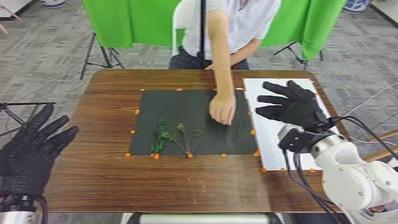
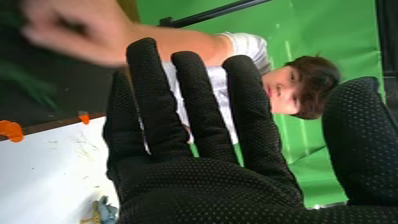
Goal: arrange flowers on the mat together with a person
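Note:
In the head view my right hand (image 1: 291, 106) is over the white sheet right of the dark mat (image 1: 169, 107), its fingers straight and spread, holding nothing. My left hand (image 1: 31, 152) is left of the table, fingers straight, also holding nothing. Green sprigs (image 1: 184, 137) lie on the mat's lower left part, and a fainter sprig (image 1: 238, 129) lies near its right side. A person's hand (image 1: 223, 107) reaches over the mat just above that sprig; whether it touches it I cannot tell. The right wrist view has my right hand (image 2: 204, 180) open, the person's blurred hand (image 2: 75, 30) beyond.
A white sheet (image 1: 275, 137) lies along the mat's right side. Orange tape pieces (image 1: 223, 155) mark the edges of mat and sheet. The brown table (image 1: 160, 185) extends in front of the mat, and the person's arm crosses its far edge.

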